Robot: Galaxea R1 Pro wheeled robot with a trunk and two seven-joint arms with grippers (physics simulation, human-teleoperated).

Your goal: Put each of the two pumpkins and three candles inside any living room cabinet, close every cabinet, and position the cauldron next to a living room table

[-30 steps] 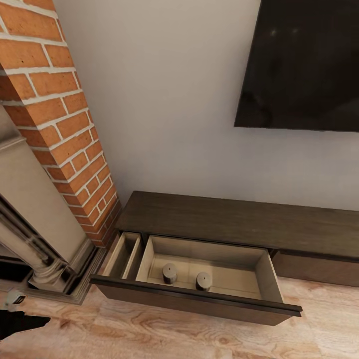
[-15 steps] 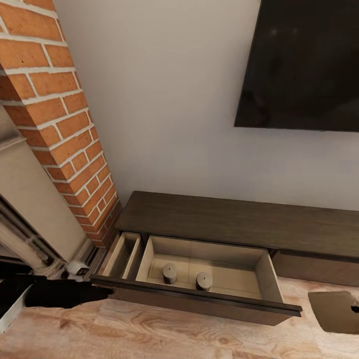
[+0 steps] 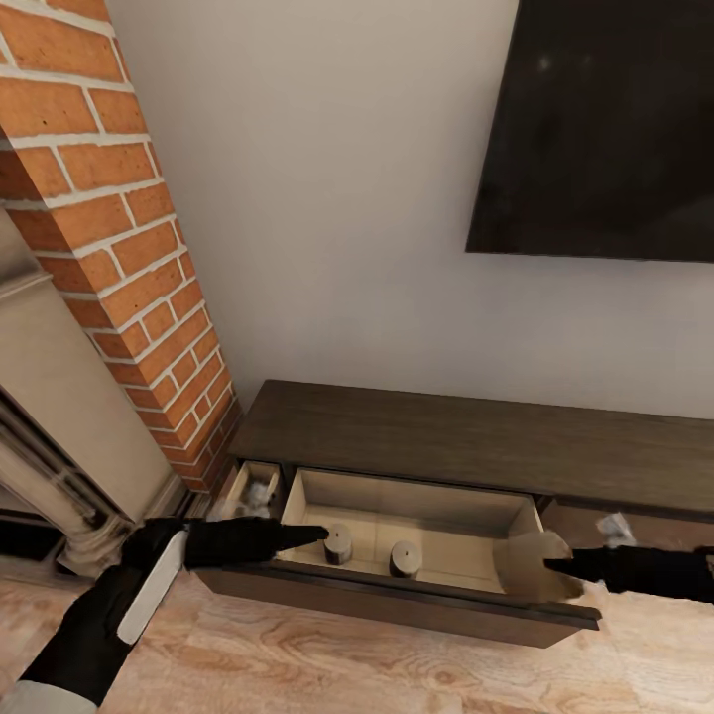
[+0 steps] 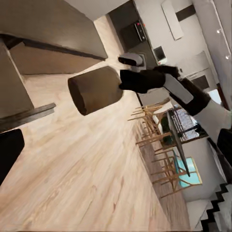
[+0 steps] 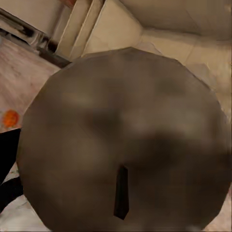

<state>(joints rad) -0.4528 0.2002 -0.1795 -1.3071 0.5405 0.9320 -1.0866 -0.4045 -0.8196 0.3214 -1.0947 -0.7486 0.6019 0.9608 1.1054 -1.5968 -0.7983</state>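
Both arms now at the open drawer; 3rd candle coming in.

Right gripper (image 3: 555, 567) is clamped on a candle (image 3: 531, 565) at the drawer's (image 3: 416, 511) right end, above the front rim. It was out over the floor 0.5 s ago. Two candles (image 3: 338, 543) stand near the front wall. Left gripper (image 3: 315, 536) has moved in just beside one; can't tell if it's open. One pumpkin seen on the floor.

The cabinet (image 3: 476, 436) is dark brown wood, its open drawer (image 3: 416, 516) pale beige inside. Both standing candles (image 3: 338, 543) (image 3: 404, 558) are grey-brown with paler tops. The floor (image 3: 347, 664) is light streaked wood, the chimney (image 3: 109, 228) red brick with white mortar, the screen (image 3: 605, 129) black.
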